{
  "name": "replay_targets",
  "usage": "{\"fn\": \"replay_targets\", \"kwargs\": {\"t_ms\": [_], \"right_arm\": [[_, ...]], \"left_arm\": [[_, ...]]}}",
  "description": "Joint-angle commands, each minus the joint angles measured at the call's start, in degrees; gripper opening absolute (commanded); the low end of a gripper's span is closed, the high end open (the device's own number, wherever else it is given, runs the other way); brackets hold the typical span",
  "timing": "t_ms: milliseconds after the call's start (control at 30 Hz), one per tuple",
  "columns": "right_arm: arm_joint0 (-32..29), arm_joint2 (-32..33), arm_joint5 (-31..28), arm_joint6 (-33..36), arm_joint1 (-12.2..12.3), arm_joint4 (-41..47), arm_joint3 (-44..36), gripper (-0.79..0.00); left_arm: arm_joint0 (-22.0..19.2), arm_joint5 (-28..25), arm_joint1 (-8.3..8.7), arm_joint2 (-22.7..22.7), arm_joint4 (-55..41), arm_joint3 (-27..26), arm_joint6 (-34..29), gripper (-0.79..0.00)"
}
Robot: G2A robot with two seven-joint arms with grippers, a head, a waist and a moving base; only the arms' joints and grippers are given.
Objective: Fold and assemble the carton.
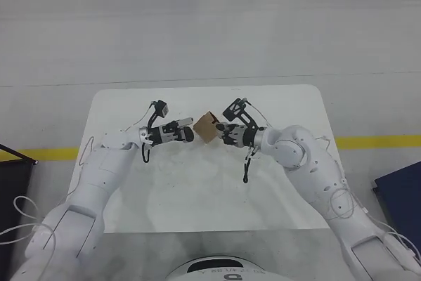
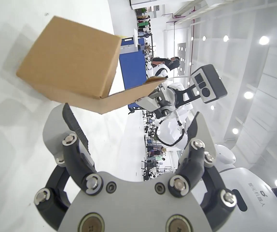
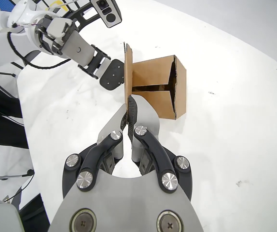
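The carton (image 1: 209,126) blocks the gap between left gripper (image 1: 190,131) and right gripper (image 1: 221,132); passing room lies over the surface (image 1: 196,204) around them.

The flap (image 3: 128,73) edge clamped in the right gripper (image 3: 128,115) was covered by its pads. Beyond the flap, the left gripper (image 3: 114,77) was partly hidden — contact could not be determined. The carton (image 3: 153,80) interior, ahead of the right gripper, was dark — detail not discernible.
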Motion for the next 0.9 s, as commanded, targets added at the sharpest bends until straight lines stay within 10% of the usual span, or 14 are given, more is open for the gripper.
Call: {"fn": "replay_targets", "kwargs": {"t_ms": [0, 600, 867], "right_arm": [[-0.51, 0.57, -0.71, 1.95, 0.24, 1.66, -1.22, -0.785], [-13.31, 17.15, -4.38, 14.7, 4.98, 12.67, -16.18, -0.785], [-13.61, 14.74, 1.86, 14.98, 5.04, 11.93, -12.44, -0.785]], "left_arm": [[0.16, 0.03, 0.14, -0.3, -0.04, -0.16, 0.0, 0.0], [-0.96, 3.42, -0.96, 1.31, -1.71, -1.29, -2.55, 0.0], [-1.4, 3.55, -1.75, 1.85, -4.23, 1.43, -4.9, 0.0]]}}
